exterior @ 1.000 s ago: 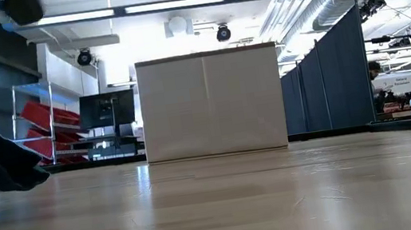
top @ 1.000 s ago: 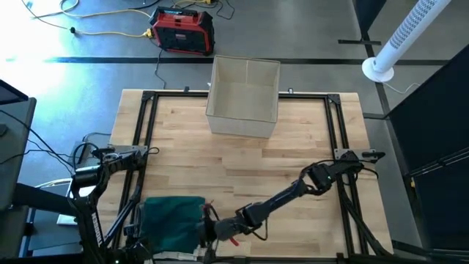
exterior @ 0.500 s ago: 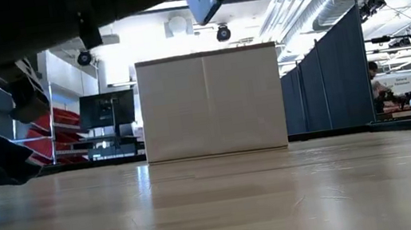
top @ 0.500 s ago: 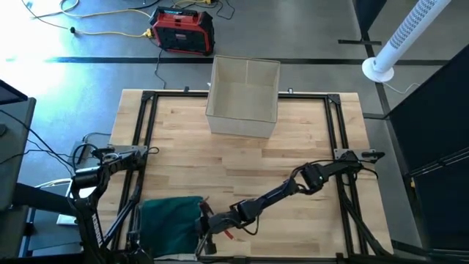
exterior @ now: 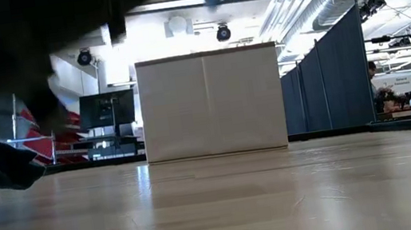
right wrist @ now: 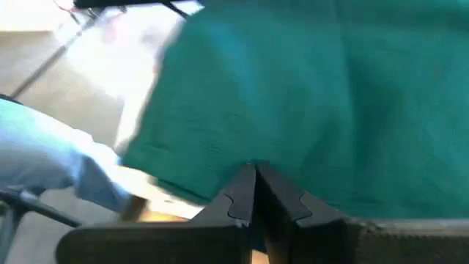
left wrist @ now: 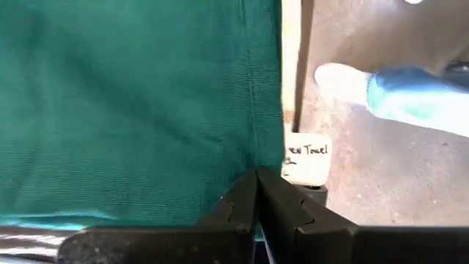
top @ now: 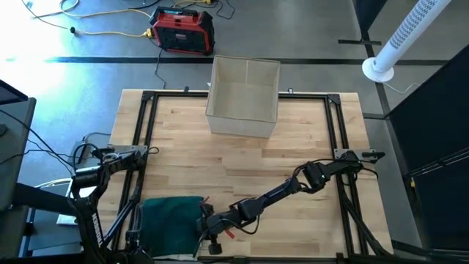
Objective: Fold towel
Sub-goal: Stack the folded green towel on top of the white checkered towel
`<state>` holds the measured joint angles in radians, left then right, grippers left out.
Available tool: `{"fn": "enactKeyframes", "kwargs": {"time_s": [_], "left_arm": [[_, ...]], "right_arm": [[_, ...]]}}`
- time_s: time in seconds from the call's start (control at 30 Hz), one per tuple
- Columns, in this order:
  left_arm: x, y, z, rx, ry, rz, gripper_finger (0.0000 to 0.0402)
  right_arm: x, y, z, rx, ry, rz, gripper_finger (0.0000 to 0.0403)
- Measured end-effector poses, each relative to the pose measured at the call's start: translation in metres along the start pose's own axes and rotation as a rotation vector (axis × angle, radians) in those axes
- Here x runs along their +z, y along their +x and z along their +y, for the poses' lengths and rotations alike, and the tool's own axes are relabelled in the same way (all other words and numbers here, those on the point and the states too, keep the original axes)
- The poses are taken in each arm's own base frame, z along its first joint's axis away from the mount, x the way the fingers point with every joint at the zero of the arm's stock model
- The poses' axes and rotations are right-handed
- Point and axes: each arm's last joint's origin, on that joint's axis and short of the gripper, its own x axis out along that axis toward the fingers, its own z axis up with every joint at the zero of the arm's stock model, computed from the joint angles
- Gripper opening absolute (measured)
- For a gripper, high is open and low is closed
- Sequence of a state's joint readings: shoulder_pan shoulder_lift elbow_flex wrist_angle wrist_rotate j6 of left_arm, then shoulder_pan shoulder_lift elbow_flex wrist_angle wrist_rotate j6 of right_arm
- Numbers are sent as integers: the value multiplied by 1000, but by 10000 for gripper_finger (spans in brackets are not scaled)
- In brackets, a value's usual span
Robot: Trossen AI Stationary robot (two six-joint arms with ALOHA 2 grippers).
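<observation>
Two arms at near edge of wooden surface (top: 293,158). Green towel (top: 170,218) lies flat at near-left corner, partly over edge. Right tool (top: 208,233) reaches low across surface to towel's right edge, fingers pressed together on fabric in right wrist view. Left tool (left wrist: 256,192) at towel's near edge, fingers likewise pinched tight on cloth, beside white handwritten label (left wrist: 305,160). Beige box (top: 244,95) stands at far edge, well apart from towel.

Grey floor (top: 88,81), red shelving (exterior: 39,122), dark partitions (exterior: 330,81)
</observation>
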<state>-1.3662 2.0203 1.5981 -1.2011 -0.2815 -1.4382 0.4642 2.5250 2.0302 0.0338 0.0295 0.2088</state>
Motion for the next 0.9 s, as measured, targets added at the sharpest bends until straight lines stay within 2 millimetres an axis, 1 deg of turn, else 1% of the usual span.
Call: {"fn": "enactKeyframes", "kwargs": {"time_s": [0.03, 0.2, 0.23, 0.27, 0.37, 0.5, 0.6, 0.7, 0.8, 0.9], "left_arm": [[2, -3, 3, 17, 1, -47, 0], [13, -22, 16, 97, 15, -283, 0], [13, -21, 19, 117, 17, -312, 0], [12, -19, 22, 143, 20, -319, 0], [8, -4, 30, 214, 11, -309, 0], [0, 21, 37, 240, -22, -282, 0], [-6, 35, 38, 206, -47, -274, 0], [-9, 47, 34, 145, -49, -267, 0], [-6, 50, 34, 133, -47, -254, 0], [3, 43, 36, 128, -36, -266, 0]], "right_arm": [[7, -2, 2, -11, -13, -23, 0], [21, -5, -3, -100, -63, -79, 0], [21, -4, -7, -121, -58, -78, 0], [18, -2, -14, -139, -40, -69, 0], [8, 3, -33, -166, 19, -44, 0], [-11, 11, -48, -161, 73, 15, 0], [-15, 11, -50, -155, 94, 37, 0], [-16, 11, -47, -152, 94, 49, 0], [-14, 9, -42, -146, 97, 50, 0], [0, 1, -33, -135, 92, 43, 0]]}}
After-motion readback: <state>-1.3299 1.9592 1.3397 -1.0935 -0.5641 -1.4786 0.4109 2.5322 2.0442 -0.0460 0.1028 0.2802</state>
